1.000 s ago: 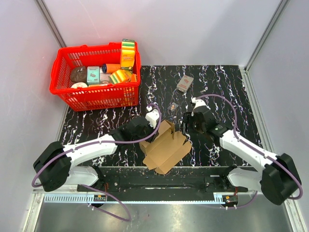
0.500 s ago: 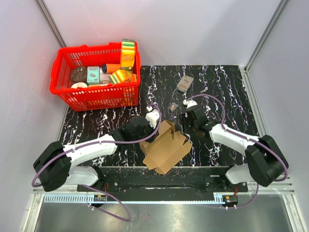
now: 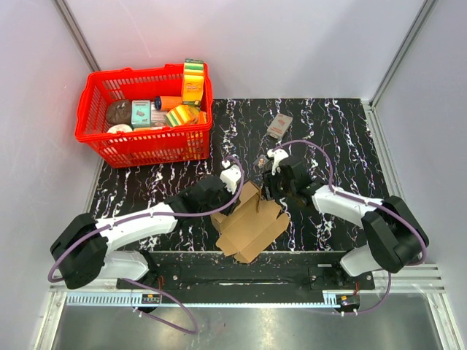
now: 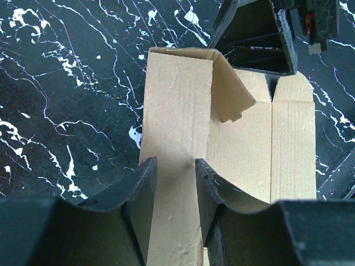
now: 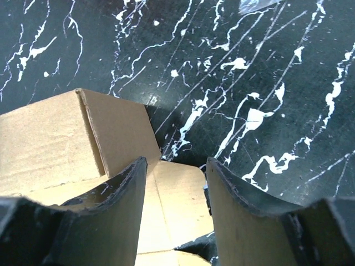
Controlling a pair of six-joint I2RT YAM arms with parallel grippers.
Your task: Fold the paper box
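1. Paper box (image 3: 250,222) lies half-folded on the counter (image 3: 336,131), between both arms.
2. Left fingers (image 4: 136,191) sit part-spread over one panel; right fingers (image 5: 119,194) are spread at a raised flap.
3. Risk: an off-score push from the right could crease the flap or slide the cardboard.

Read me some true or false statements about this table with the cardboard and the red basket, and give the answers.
The red basket stands at the far left of the table. True.
The paper box is already folded shut. False: its flaps are open.
The small grey-and-red packet lies in the basket. False: it lies on the table, beyond the right claw.
The left claw and the right claw are both at the paper box. True.
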